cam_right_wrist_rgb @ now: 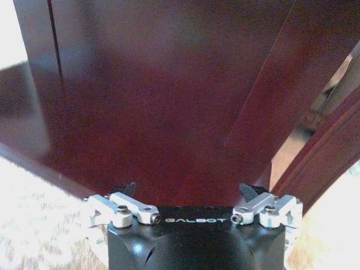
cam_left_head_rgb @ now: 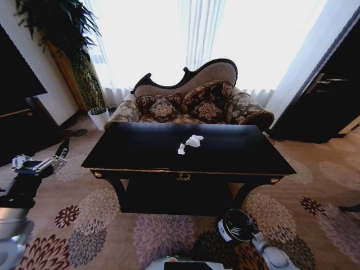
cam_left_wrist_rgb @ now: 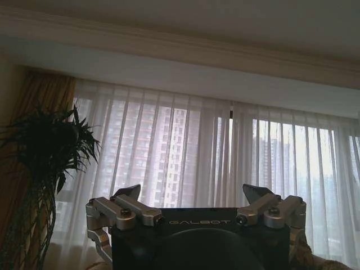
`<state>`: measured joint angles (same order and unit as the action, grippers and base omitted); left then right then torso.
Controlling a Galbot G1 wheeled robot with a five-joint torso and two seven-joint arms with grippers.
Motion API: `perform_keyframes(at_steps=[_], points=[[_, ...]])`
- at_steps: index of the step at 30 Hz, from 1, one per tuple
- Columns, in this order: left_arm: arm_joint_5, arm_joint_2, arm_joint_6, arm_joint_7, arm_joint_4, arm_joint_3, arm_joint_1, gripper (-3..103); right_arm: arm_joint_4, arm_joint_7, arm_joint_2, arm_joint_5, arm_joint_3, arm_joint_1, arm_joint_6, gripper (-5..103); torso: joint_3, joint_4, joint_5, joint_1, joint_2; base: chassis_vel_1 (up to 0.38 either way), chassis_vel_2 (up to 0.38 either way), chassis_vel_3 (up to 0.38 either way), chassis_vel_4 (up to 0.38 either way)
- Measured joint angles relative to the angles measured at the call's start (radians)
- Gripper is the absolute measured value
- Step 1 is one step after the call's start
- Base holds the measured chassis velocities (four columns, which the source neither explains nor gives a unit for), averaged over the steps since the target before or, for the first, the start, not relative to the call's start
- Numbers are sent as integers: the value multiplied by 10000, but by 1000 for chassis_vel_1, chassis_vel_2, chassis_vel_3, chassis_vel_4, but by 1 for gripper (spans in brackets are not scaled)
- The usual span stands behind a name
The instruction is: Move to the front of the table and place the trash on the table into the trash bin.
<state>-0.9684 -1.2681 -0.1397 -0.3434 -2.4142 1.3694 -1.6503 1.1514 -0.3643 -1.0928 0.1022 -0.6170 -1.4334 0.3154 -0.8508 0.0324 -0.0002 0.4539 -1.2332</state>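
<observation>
The glossy black table with gold trim stands straight ahead in the head view. Two white paper wads of trash lie near its middle, a larger one and a smaller one beside it. The small black trash bin with a white label sits on the carpet below the table's front right corner. My left gripper hangs at the left, apart from the table; in the left wrist view it is open and points up at the curtains. My right gripper is open and empty, facing dark red wood panels.
A patterned sofa stands behind the table. A potted plant and a dark cabinet are at the left, and a dark door at the right. Floral carpet lies before the table.
</observation>
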Motion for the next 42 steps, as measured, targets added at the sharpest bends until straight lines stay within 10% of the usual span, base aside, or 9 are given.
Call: perform_keyframes(at_steps=[11, 24, 42], points=[[32, -218, 19, -1, -209, 1, -169, 100, 2485, -687, -828, 1460, -1509, -1192, -1, 100, 0, -1, 0, 0, 0, 0, 0, 0, 0], [-94, -219, 43, 3, -562, 487, -580, 100, 5680, -260, -636, 4053, -3327, -1845, -1764, 100, 0, 1, 2, 0, 0, 0, 0, 0, 0], [-162, -457, 111, 20, -692, 700, -690, 100, 7337, -156, 118, 4764, -4393, -1645, -2630, 100, 0, 2, 0, 0, 0, 0, 0, 0, 0]])
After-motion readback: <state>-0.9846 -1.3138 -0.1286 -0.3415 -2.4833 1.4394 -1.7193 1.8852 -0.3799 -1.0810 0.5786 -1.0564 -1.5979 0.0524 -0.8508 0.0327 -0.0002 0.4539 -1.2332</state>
